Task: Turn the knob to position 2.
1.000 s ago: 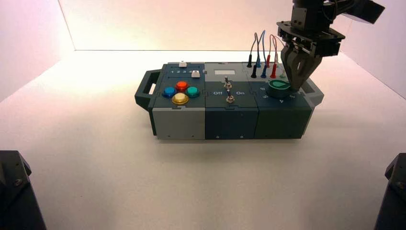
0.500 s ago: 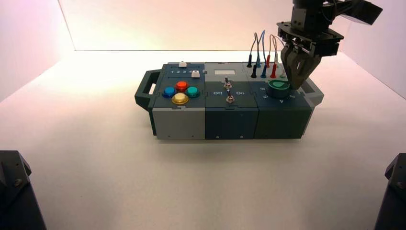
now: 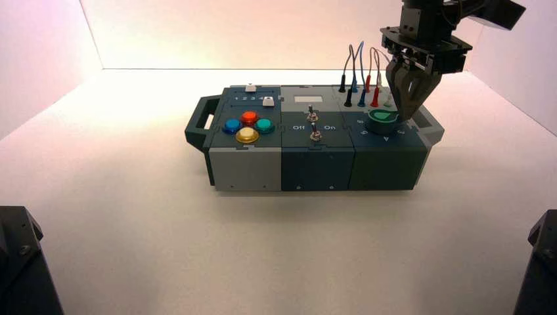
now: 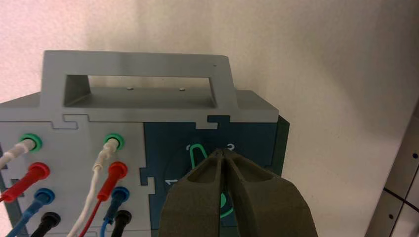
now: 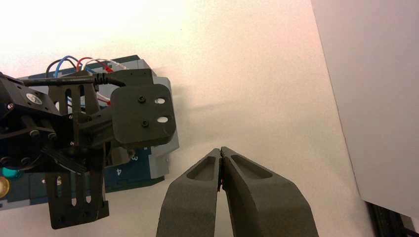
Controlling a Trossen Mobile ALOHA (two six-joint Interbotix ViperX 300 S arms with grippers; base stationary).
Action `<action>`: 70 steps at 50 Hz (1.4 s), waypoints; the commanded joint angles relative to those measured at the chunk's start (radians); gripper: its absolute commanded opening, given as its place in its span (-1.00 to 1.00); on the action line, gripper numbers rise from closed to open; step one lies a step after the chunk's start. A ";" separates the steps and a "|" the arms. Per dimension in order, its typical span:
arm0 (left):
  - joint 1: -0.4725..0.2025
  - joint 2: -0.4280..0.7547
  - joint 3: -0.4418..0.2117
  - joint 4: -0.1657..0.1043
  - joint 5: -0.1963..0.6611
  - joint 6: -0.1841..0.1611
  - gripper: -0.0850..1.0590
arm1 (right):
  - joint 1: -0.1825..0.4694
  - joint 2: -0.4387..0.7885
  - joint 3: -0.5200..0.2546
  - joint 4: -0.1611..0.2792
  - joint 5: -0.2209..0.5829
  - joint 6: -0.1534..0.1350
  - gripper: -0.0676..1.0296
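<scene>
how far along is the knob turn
Done: the left gripper is down at the knob, fingers shut, tips beside its pointer. In hand: apparently nudging the pointer round. Left: confirming position 2; the mark it faces is unreadable here. The right gripper waits shut, off to the side.

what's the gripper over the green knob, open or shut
Shut: in the left wrist view the left gripper has its fingers meeting tip to tip above the knob.

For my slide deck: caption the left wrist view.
Shut left gripper poised over the green knob, near the grey handle.
</scene>
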 commanded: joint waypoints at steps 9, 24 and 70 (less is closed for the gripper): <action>0.003 -0.025 -0.028 0.000 0.003 0.008 -0.91 | -0.006 0.003 -0.012 0.000 -0.009 0.002 -0.92; 0.005 -0.015 -0.032 0.000 0.003 0.011 -0.91 | -0.006 0.003 -0.011 0.000 -0.009 0.002 -0.92; -0.002 -0.178 -0.014 -0.012 0.009 -0.002 -0.91 | -0.008 0.003 -0.009 0.003 -0.003 -0.011 -0.92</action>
